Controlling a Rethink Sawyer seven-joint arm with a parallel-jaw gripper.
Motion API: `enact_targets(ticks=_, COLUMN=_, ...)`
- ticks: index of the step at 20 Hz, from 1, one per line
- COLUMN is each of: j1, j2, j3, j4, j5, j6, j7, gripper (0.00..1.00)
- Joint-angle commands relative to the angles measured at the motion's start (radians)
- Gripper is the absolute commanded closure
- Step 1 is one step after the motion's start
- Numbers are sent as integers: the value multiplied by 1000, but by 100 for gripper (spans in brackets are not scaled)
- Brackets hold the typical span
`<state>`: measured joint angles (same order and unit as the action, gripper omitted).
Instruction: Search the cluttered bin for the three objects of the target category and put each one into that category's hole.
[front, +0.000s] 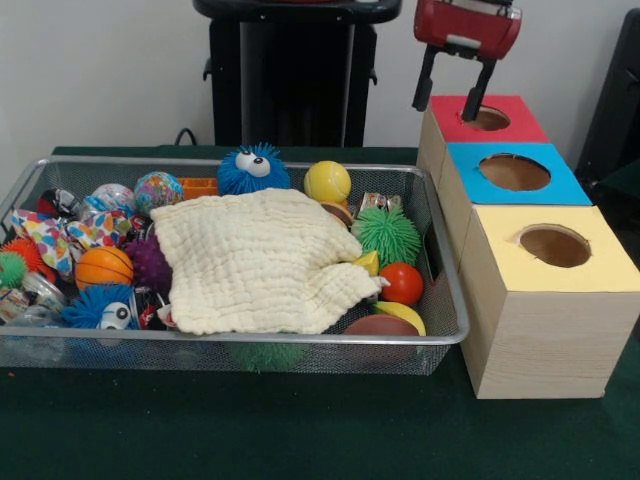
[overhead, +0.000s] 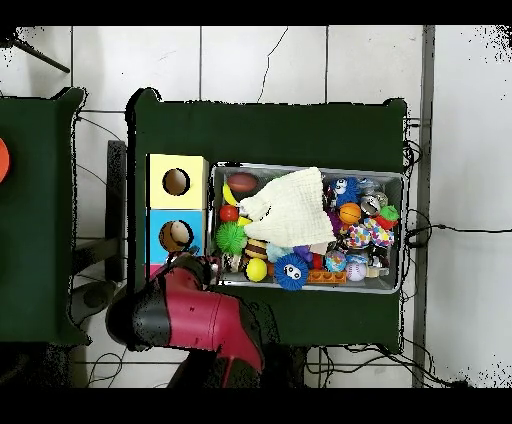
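Note:
My gripper (front: 445, 112) hangs open and holds nothing, its two black fingers (front: 478, 95) spread above the left edge of the red-topped box (front: 503, 128). The wire bin (front: 250, 338) holds a heap of toys half covered by a cream cloth (front: 262, 260). Around the cloth I see a blue fuzzy ball with eyes (front: 253, 168), a yellow ball (front: 327, 181), a green spiky ball (front: 388, 234), a red ball (front: 402, 283) and a small basketball (front: 103, 267). In the overhead view the red arm (overhead: 195, 310) covers the red box and hides the gripper.
A blue-topped box (front: 555, 188) and a yellow-topped box (front: 600, 265), each with a round hole, stand in a row with the red one beside the bin's right end. The cloth hides whatever lies under it. Green table surface (front: 300, 430) runs in front of the bin.

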<state>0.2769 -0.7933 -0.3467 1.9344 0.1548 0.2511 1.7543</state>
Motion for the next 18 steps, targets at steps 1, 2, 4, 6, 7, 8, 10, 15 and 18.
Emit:
enact_targets(ticks=1, j1=-96, j2=7, j3=125, j4=-74, j5=-84, j6=51, j7=-1, gripper=0)
enact_targets(ticks=2, j1=-112, j2=1, j3=135, j4=-73, j5=-89, j6=59, j7=-9, gripper=0)
enact_targets(ticks=4, j1=-142, j2=-10, j3=154, j4=-74, j5=-102, j6=74, j7=-24, gripper=0)
enact_targets(ticks=6, j1=-165, j2=-20, j3=169, j4=-78, j5=-117, j6=89, j7=-34, gripper=0)
enact_targets(ticks=7, j1=-177, j2=-23, j3=179, j4=-73, j5=-125, j6=89, j7=-36, gripper=0)
enact_targets(ticks=8, j1=-186, j2=-25, j3=186, j4=-71, j5=-134, j6=86, j7=-36, gripper=0)
enact_targets(ticks=10, j1=-202, j2=-29, j3=195, j4=-75, j5=-148, j6=90, j7=-35, gripper=0)
enact_targets(ticks=15, j1=-233, j2=-26, j3=215, j4=-80, j5=-188, j6=74, j7=-22, gripper=0)
enact_targets(ticks=18, j1=-253, j2=-24, j3=224, j4=-85, j5=-207, j6=64, j7=-19, gripper=0)
